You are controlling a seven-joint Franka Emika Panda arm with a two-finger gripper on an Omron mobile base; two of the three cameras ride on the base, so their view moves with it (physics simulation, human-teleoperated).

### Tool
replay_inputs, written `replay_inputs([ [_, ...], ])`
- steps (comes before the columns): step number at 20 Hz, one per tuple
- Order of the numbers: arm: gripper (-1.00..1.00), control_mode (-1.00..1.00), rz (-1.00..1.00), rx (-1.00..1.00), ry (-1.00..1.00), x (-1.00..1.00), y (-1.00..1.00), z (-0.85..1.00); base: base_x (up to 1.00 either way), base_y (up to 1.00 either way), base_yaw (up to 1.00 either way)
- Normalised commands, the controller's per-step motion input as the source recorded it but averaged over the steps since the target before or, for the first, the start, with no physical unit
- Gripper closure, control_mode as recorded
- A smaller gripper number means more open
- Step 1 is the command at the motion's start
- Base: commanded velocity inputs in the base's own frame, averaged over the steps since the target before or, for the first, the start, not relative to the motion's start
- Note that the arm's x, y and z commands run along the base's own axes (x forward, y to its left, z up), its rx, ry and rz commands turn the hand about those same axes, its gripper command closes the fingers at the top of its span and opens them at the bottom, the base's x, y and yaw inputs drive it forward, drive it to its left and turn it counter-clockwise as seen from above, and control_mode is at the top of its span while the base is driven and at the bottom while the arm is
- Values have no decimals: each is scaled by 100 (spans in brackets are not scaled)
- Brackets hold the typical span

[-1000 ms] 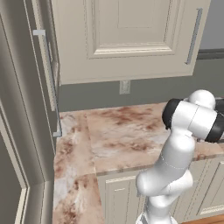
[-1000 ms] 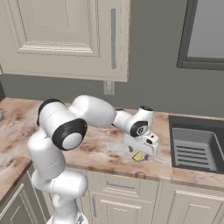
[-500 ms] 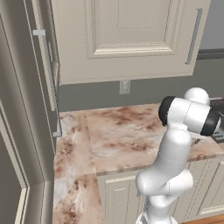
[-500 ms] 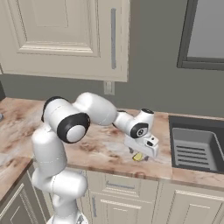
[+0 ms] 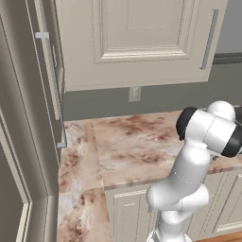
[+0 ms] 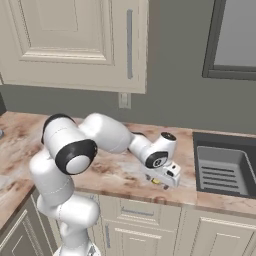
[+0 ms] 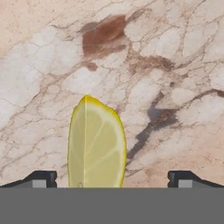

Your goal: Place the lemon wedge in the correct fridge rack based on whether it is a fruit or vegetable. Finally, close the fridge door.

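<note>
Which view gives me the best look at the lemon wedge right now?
The hand view: the lemon wedge lies large on the marble counter, between the open jaws. The right base view gives just a small yellow speck under the gripper. In the left base view the arm stands in front of that spot.

Lemon wedge (image 7: 96,144) — pale yellow flesh, brighter rind edge — flat on the marbled counter (image 7: 52,65), pointed tip up in hand view
</note>
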Motion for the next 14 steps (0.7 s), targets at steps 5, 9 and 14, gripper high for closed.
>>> replay_inputs([
  [5, -100, -100, 0, 0, -2, 14, 37, -6, 0, 0, 0],
  [9, -100, -100, 0, 0, -2, 41, 6, 0, 0, 0, 0],
  [14, -100, -100, 2, 2, -4, 36, 0, 0, 0, 0, 0],
])
